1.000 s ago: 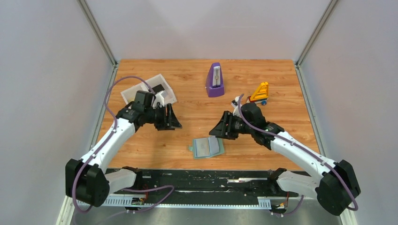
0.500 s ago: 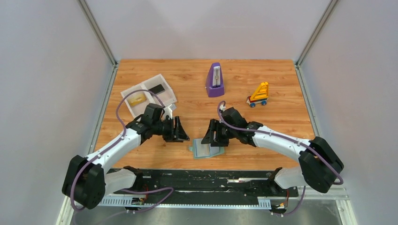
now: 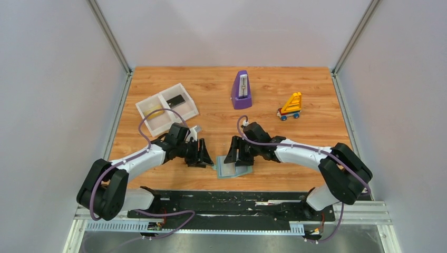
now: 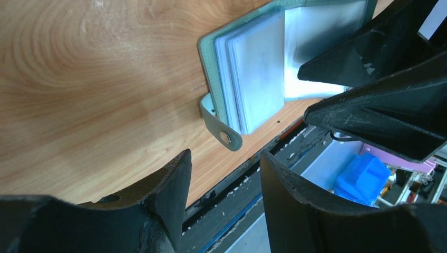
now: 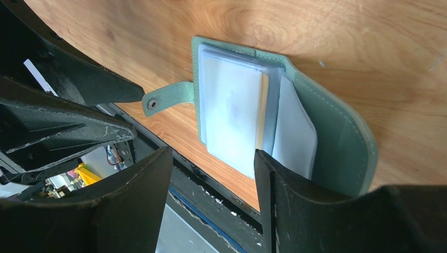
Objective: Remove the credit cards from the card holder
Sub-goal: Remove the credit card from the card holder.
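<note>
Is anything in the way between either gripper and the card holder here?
Nothing visible does. The card holder lies open on the table; the left gripper, open, sits just beside its strap tab, and the right gripper, open, hangs over it. Only bare wood lies between.

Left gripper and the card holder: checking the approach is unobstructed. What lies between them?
Only bare wooden table separates the left gripper from the card holder; the left wrist view shows it.

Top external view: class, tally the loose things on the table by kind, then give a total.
Card holder: 1
Cards: 2, yellowish card, dark card
White tray: 1
Purple metronome: 1
Yellow wheeled toy: 1
Total: 6
</note>
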Motion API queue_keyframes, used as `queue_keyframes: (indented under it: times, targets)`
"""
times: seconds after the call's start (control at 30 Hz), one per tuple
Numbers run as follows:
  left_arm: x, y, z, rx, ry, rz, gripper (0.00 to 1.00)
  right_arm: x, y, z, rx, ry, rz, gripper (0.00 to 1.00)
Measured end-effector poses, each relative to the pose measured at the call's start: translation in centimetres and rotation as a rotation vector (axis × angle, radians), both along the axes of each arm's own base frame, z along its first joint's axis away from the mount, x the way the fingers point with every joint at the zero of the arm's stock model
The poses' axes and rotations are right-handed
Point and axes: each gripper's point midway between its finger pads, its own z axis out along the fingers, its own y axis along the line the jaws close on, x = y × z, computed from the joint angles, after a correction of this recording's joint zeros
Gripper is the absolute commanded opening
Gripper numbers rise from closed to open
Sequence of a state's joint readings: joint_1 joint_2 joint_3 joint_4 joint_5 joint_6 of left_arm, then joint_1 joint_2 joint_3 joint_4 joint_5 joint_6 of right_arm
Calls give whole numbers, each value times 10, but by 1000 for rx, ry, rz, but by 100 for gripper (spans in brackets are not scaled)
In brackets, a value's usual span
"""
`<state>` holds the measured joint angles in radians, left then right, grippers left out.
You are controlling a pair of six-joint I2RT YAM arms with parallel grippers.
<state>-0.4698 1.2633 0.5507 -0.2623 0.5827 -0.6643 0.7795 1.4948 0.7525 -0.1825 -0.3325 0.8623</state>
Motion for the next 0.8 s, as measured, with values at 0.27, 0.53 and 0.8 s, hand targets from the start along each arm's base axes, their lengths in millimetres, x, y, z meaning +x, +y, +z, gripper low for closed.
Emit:
queue_keyframes:
  times: [0.27, 0.53, 0.8]
  targets:
    - [6, -4, -15, 10, 15, 0, 57, -1, -5, -18, -35, -14, 2, 60]
    - [8, -10, -20, 5, 13, -10, 55, -4, -5, -25, -66, -42, 4, 69]
    - [7, -14, -23, 2, 19, -11, 13, -3, 4, -24, -104, -93, -4, 77]
